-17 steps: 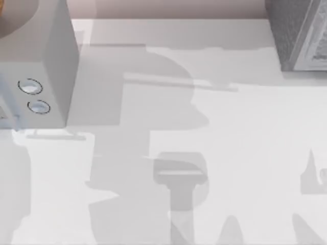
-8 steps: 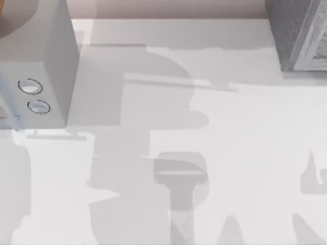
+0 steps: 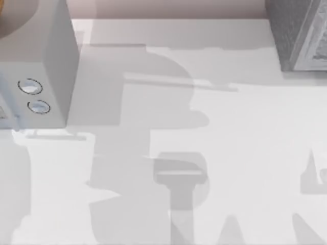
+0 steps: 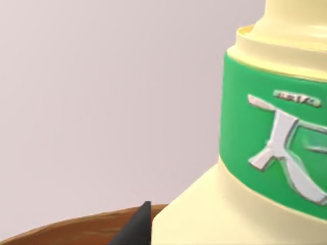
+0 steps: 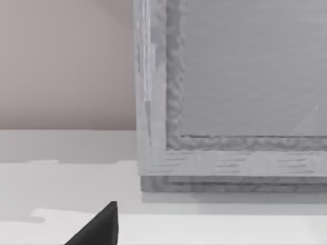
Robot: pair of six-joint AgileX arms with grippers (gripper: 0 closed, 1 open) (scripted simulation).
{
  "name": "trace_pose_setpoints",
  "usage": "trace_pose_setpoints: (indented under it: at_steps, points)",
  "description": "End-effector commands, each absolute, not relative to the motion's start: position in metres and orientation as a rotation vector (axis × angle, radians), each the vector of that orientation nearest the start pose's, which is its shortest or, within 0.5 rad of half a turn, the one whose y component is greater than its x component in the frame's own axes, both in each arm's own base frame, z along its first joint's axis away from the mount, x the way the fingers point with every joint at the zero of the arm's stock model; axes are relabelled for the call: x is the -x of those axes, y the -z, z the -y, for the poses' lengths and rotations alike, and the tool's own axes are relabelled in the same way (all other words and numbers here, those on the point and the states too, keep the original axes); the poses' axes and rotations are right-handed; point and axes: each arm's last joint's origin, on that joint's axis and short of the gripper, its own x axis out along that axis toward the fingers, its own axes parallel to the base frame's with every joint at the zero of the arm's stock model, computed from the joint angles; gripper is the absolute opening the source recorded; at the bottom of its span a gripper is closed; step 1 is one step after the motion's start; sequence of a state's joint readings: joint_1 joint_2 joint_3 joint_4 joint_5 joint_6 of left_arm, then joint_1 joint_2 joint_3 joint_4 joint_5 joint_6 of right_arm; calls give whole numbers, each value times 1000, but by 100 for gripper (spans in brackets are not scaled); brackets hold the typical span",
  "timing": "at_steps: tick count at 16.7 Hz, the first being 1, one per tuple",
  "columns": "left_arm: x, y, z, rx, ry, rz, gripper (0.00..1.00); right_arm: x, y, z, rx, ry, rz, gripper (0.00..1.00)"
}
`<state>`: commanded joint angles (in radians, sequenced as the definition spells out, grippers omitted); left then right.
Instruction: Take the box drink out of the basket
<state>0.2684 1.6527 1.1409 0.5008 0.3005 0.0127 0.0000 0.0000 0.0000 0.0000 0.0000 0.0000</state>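
The box drink [image 4: 265,153] stands very close in the left wrist view: a pale-yellow body with a green label band bearing a silver character. A dark tip of my left gripper [image 4: 137,228] lies right against the drink's lower shoulder. Behind it curves the brown rim of the basket [image 4: 66,229], and a brown edge of the basket [image 3: 13,18] also sits at the top view's far left corner. A grey appliance with two round knobs stands at that corner. A dark tip of my right gripper [image 5: 99,227] sits low over the table.
A grey textured box [image 3: 299,35] stands at the table's far right corner; its framed side [image 5: 230,102] faces the right wrist camera. The white tabletop [image 3: 230,127] carries the arms' shadows. A pale wall runs behind the table.
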Motion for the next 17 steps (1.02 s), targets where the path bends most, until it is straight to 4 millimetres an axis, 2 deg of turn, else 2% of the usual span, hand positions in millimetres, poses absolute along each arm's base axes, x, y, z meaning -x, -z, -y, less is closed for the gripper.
trace_pose_setpoints:
  at_steps: [4, 6, 12, 17]
  points:
    - [-374, -305, -99, -4, 13, 12, 0, -106, -160, 1, 0, 0, 0, 100]
    - [-376, -318, -99, -12, 21, 15, 0, -106, -160, 1, 0, 0, 0, 100]
    - [-378, -387, -99, -49, 30, 57, 0, -106, -160, 1, 0, 0, 0, 100]
    - [-368, -439, -98, -54, 19, 69, 0, -106, -160, 1, 0, 0, 0, 100]
